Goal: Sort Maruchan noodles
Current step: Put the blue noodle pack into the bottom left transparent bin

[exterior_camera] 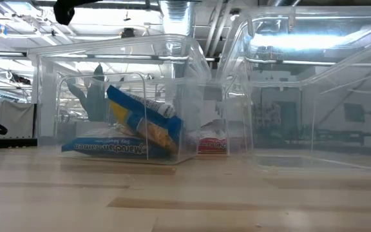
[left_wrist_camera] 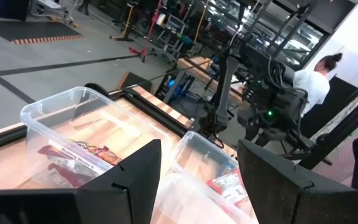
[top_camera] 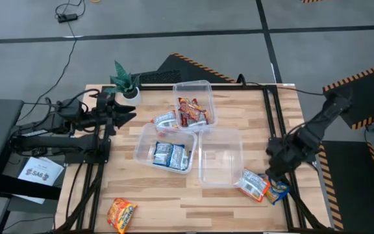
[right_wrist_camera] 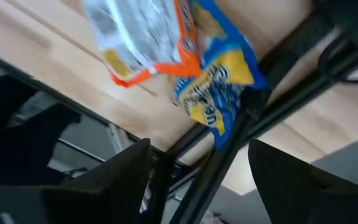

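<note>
The small flat blue and yellow plastic noodle packet [top_camera: 278, 191] lies at the right edge of the bench, part of it hanging over the black metal frame rail [right_wrist_camera: 272, 112]. A white and orange noodle packet [top_camera: 253, 184] lies right beside it and touches it. I think the blue one is next to be picked, because the right hand [top_camera: 276, 170] hovers just above it with its fingers spread wide and nothing in them. That edge spot looks tricky: a push could slide the packet off the bench.

The other packets show how the sorting goes. The clear plastic bin with red packets [top_camera: 195, 104] sits at the far middle of the wooden bench [top_camera: 167, 195]. The clear plastic bin with blue and white packets [top_camera: 165, 148] sits in front of it. The third clear plastic bin [top_camera: 221, 156] beside them looks empty, maybe waiting for orange ones. 1 red and white packet [top_camera: 163, 120] lies loose between the first 2 bins. An orange noodle packet [top_camera: 121, 214] lies alone at the near left corner.

The left hand [top_camera: 123, 114] waits by the small green plant in a white pot [top_camera: 126, 83], part open and empty.

The right wrist view and the high view show the blue packet overlapping the rail. The low view alone shows the packets [exterior_camera: 137, 125] leaning in a pile inside their bin. The left wrist view shows a person in a white top [left_wrist_camera: 312, 84] far behind the bench.
</note>
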